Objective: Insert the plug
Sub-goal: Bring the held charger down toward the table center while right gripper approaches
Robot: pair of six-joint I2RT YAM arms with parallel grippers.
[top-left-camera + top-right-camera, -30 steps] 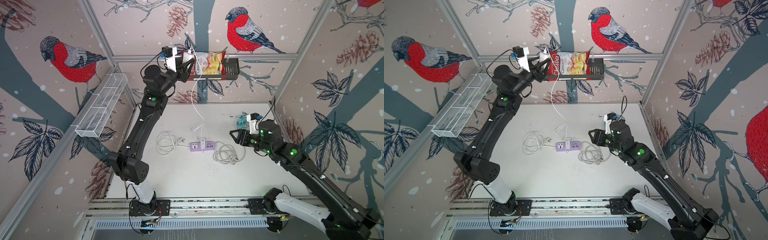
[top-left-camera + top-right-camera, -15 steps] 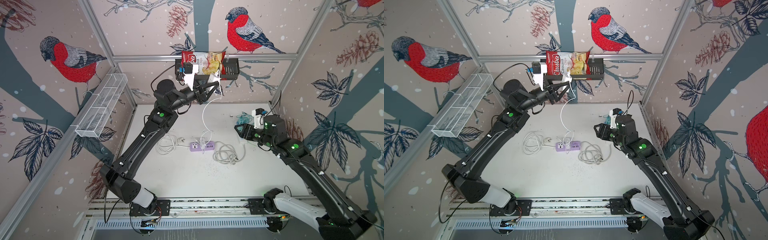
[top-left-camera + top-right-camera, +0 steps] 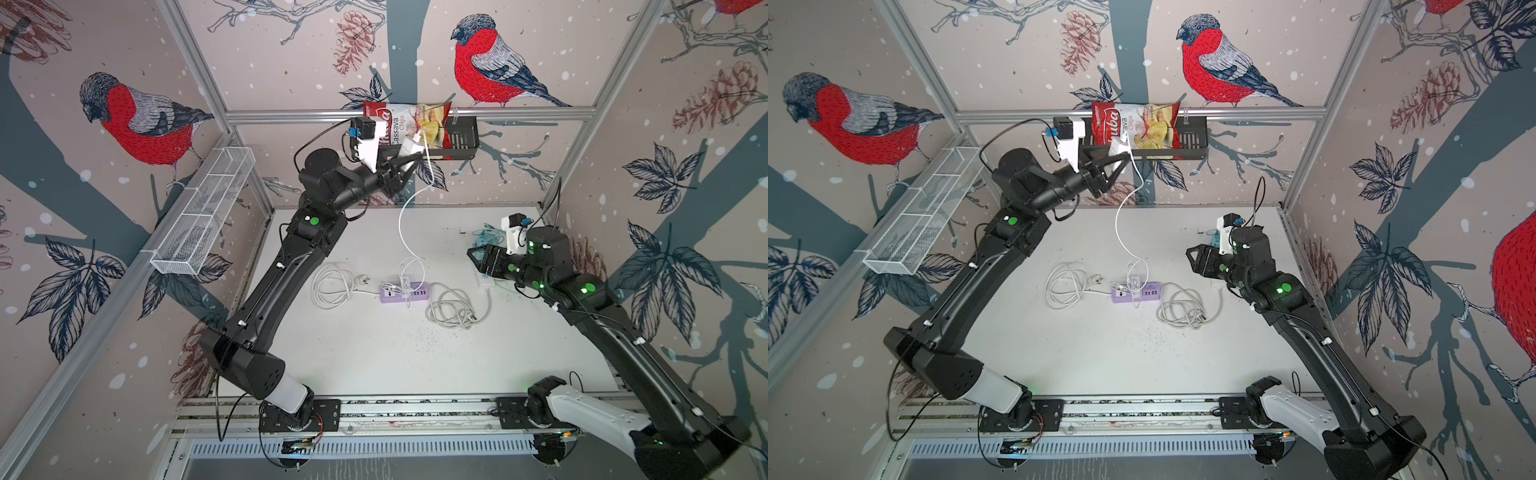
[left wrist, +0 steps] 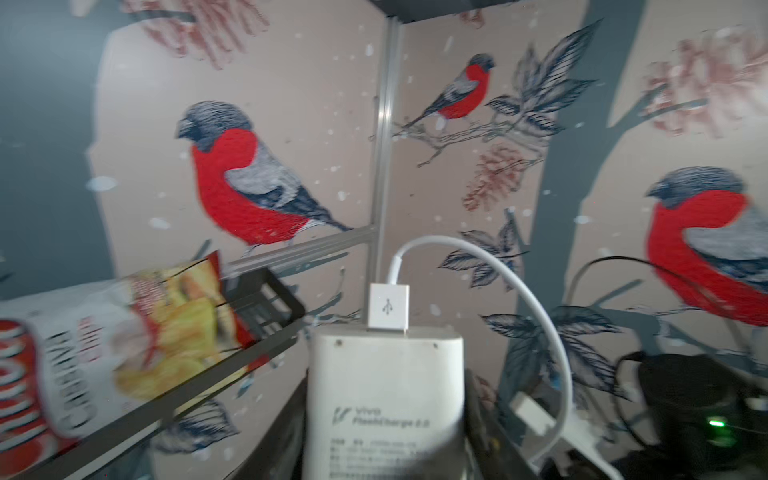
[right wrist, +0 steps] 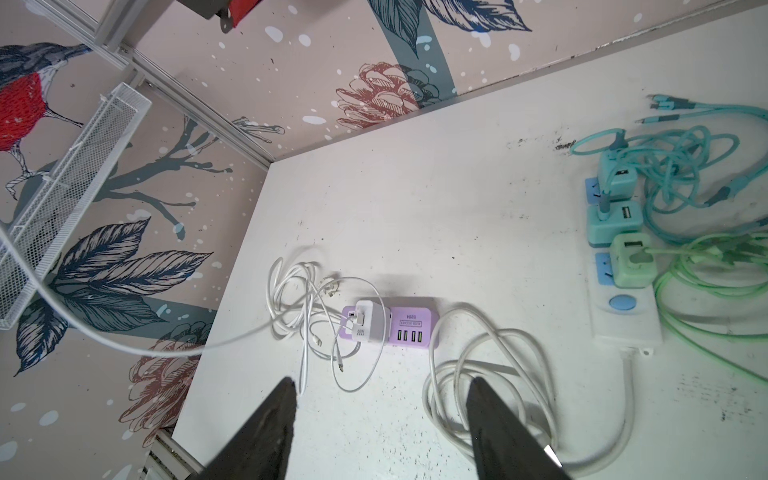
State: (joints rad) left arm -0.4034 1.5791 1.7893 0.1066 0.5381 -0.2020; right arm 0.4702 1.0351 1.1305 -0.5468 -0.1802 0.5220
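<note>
Cord coil (image 3: 451, 309) just right of pwr strip (image 3: 388, 294).

The left arm (image 3: 286, 266) reaches high, its left gripper (image 3: 405, 164) clamped on a charger (image 3: 409, 146), while the right gripper (image 3: 473, 259) hovers low, jaws apart

White surface (image 3: 374, 353): purple power strip (image 3: 404, 291) at centre; white cable coil (image 3: 332, 284) at its 9 o'clock, grey cable coil (image 3: 451, 307) at 3 o'clock; white extension strip (image 5: 623, 316) and teal cables (image 5: 673, 166) toward 2 o'clock.

white vivo charger (image 4: 386, 399) clamped in the tool (image 4: 385, 409), USB cable (image 4: 388, 307) stuck in its end and curling off, chip bag (image 4: 124, 332) in a black basket (image 4: 266, 297) nearby
</note>
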